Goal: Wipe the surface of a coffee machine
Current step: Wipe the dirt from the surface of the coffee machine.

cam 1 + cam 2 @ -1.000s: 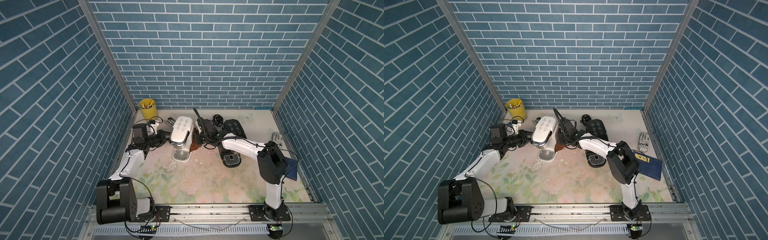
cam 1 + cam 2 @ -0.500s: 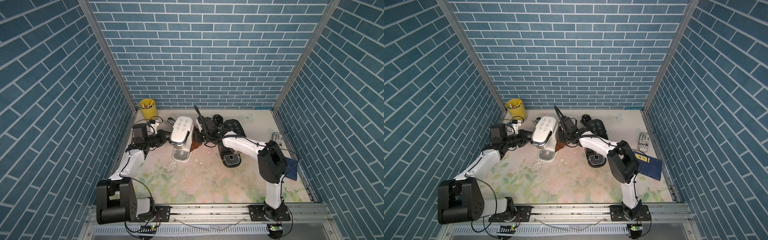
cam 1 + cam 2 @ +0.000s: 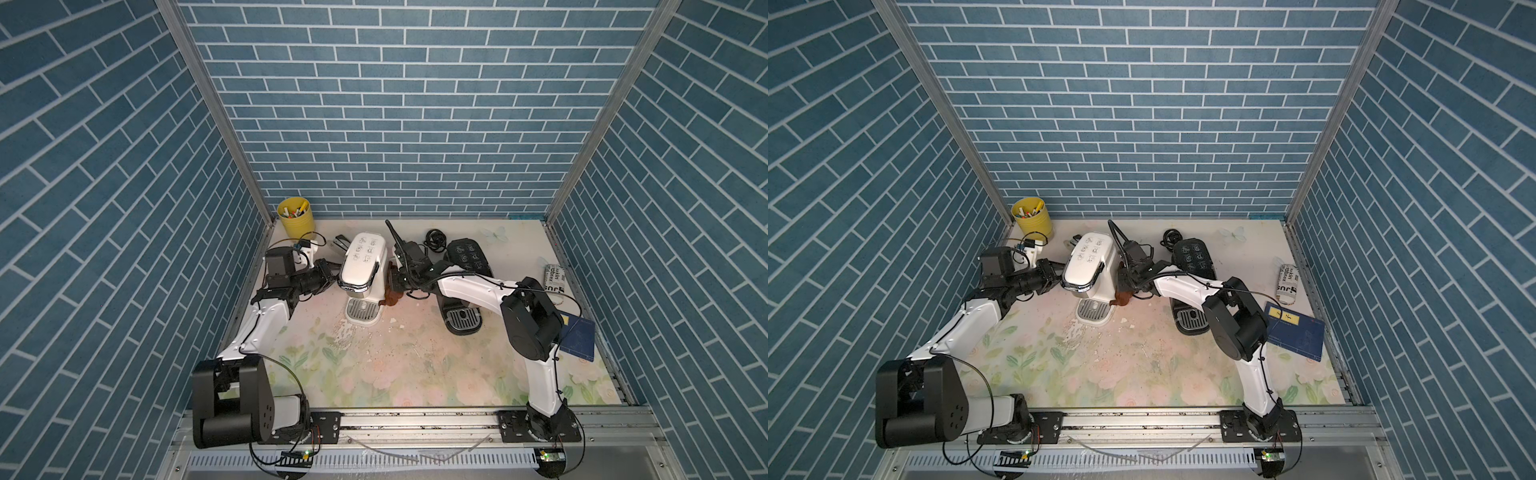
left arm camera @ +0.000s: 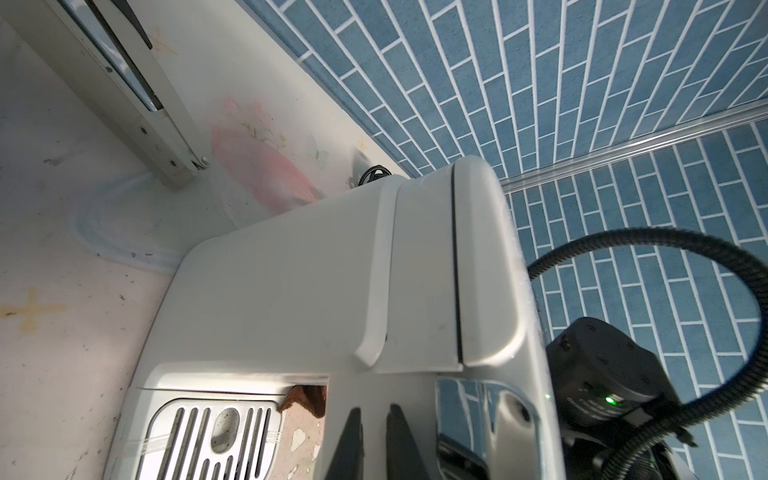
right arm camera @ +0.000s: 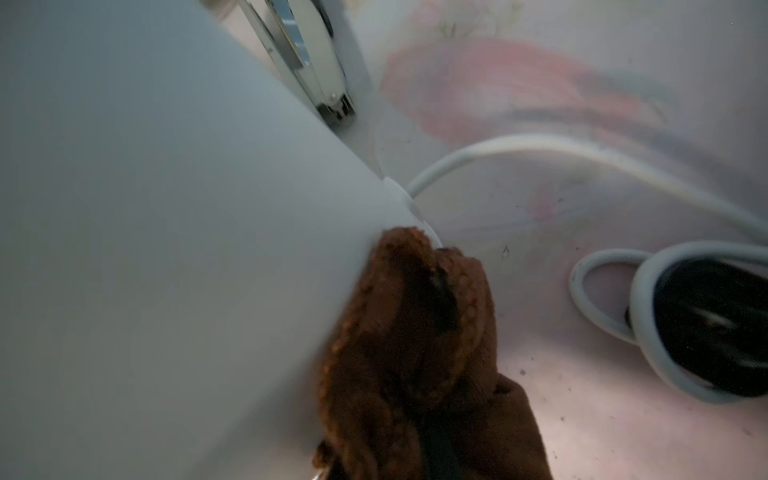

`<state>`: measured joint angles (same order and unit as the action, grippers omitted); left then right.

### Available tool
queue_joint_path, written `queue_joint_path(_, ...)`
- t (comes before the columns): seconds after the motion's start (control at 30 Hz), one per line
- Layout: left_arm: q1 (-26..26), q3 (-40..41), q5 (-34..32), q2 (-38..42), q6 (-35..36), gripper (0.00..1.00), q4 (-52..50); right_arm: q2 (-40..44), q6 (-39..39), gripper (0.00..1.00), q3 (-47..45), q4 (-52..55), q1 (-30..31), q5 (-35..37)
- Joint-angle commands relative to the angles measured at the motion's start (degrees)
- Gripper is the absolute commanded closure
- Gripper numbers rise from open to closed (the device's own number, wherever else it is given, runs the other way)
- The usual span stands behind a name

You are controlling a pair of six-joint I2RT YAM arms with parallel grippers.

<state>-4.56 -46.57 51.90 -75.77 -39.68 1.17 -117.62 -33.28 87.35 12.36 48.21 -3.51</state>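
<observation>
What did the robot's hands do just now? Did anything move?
The right hand, clamped on the brown cloth, slid slightly back along the side of the white coffee machine, then forward again: a small wiping stroke. The left hand stayed shut beside the machine's other side. Nothing was let go; the machine did not move.

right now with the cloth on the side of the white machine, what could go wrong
The brown knitted cloth in the right hand presses near where the white power cord leaves the white plastic coffee machine; it could snag there. Sideways pressure might also shove the machine toward the shut left hand.
</observation>
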Motion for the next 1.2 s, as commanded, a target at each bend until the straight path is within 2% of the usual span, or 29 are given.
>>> queue_joint_path(0.0, 0.6, 0.79, 1.02, -0.5, 0.22, 0.86, 0.54, 0.04, -3.44, 1.0, -0.1, -2.87, 0.64, -4.06)
queue_joint_path(0.17, 0.6, 0.86, 1.01, -0.43, 0.26, 0.86, 0.52, 5.18, -3.38, 1.0, 1.15, -2.86, 0.82, -4.01)
queue_joint_path(0.37, 0.86, 0.79, 1.01, -0.26, 0.22, 0.86, 0.65, 12.35, -1.27, 1.0, 0.0, -4.62, 2.09, 0.09)
queue_joint_path(0.8, 2.62, 0.49, 1.01, 0.01, 1.19, 0.86, -0.14, 8.02, -5.13, 1.0, -6.82, -6.28, 1.71, -2.99)
queue_joint_path(1.0, 3.05, 0.51, 1.19, 0.0, 1.09, 0.86, 0.05, 5.39, -7.75, 1.0, -5.15, -8.12, -0.07, -8.32)
queue_joint_path(1.17, 3.91, 0.49, 1.3, 0.01, 1.23, 0.86, -0.09, 8.88, -5.36, 1.0, -3.21, -5.62, -0.39, -6.07)
